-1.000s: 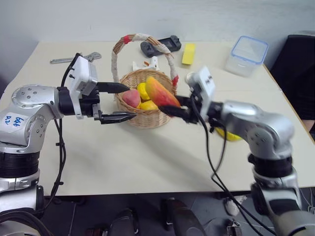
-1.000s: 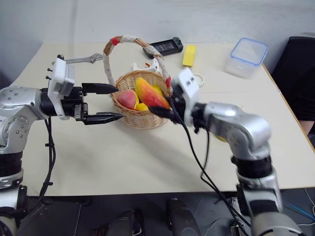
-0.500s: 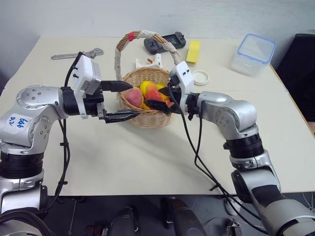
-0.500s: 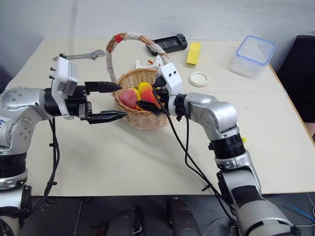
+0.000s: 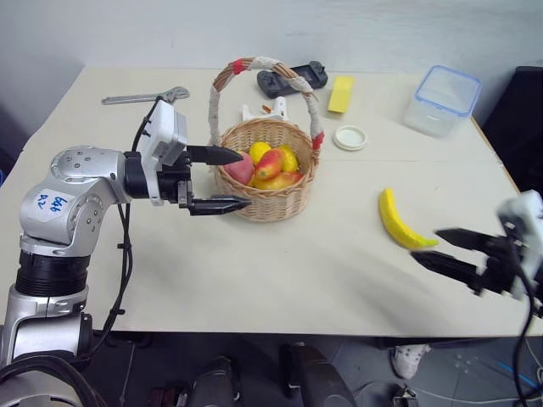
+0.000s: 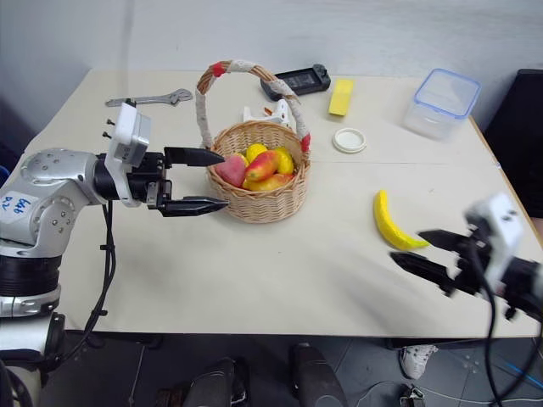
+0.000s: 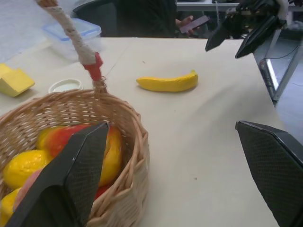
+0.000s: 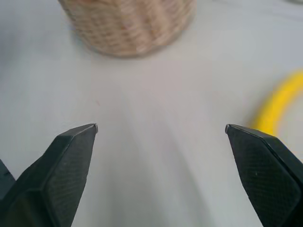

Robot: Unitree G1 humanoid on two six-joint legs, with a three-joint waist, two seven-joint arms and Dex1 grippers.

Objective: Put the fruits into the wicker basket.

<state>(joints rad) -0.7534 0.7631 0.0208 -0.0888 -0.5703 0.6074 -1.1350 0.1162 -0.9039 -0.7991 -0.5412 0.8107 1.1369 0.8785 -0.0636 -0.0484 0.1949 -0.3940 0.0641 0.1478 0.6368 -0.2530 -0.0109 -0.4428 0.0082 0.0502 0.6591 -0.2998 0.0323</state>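
Left claw (image 5: 227, 180) is spread at the wicker basket (image 5: 270, 199) rim. Right claw (image 5: 428, 248) is spread, empty, beside the banana (image 5: 397, 222) on the bench (image 5: 254, 271).

Wrench (image 5: 140, 97), yellow block (image 5: 341, 93), plastic box (image 5: 442, 99)

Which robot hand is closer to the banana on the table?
The right. The right gripper hangs open just beside the banana, near its tip. The left gripper is far off across the table, open at the wicker basket.
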